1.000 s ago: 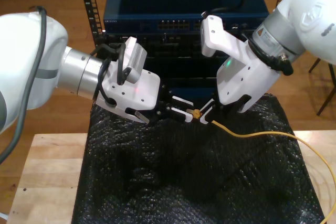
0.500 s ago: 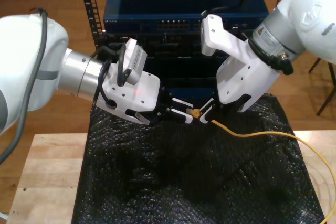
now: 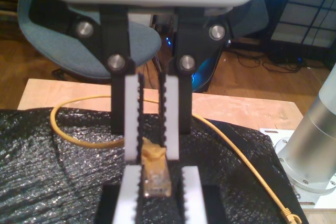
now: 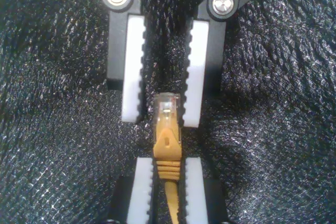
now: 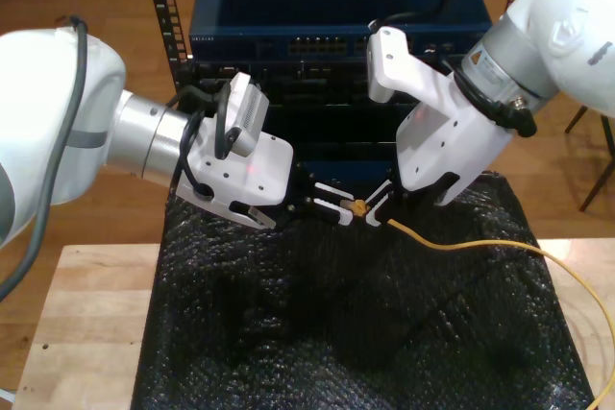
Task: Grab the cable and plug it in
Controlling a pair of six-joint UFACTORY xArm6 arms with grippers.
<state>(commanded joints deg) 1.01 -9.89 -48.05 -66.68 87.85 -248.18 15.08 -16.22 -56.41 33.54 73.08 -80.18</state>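
My second gripper (image 4: 168,179) pinches the yellow cable (image 4: 168,153) just behind its clear plug (image 4: 166,109) above the black sheet (image 5: 336,333) on the bench (image 5: 86,324), plug tip between the parted, not-touching fingers (image 3: 134,187) of my first gripper (image 3: 157,192).

Yellow-orange cable (image 5: 461,247), clear-tipped plug (image 4: 167,109) raised

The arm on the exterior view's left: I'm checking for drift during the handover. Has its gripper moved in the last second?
Barely: my first gripper sits marginally higher against the blue network switch, with the plug at its fingertips.
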